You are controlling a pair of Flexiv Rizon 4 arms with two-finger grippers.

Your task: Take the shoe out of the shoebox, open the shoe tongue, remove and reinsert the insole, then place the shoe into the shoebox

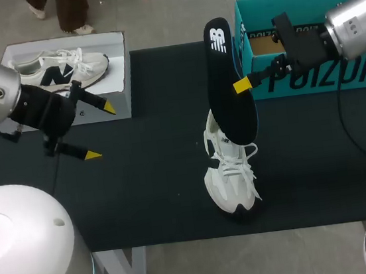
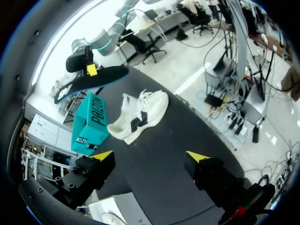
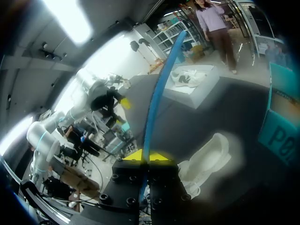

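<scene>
The right fingers (image 1: pixel 243 84) close narrowly on the long, flat black insole (image 1: pixel 229 84), holding it on edge in the air above the white lace-up sneaker (image 1: pixel 230 171) on the dark surface (image 1: pixel 141 175). The teal cardboard shoebox (image 1: pixel 355 72) stands far right. The left fingers (image 1: pixel 108 108) hang wide apart, holding nothing

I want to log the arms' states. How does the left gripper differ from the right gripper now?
The left gripper is open and empty; the right gripper is shut on the black insole. The left gripper hangs beside the white box; the right gripper is by the teal shoebox. Both have yellow tips.
</scene>
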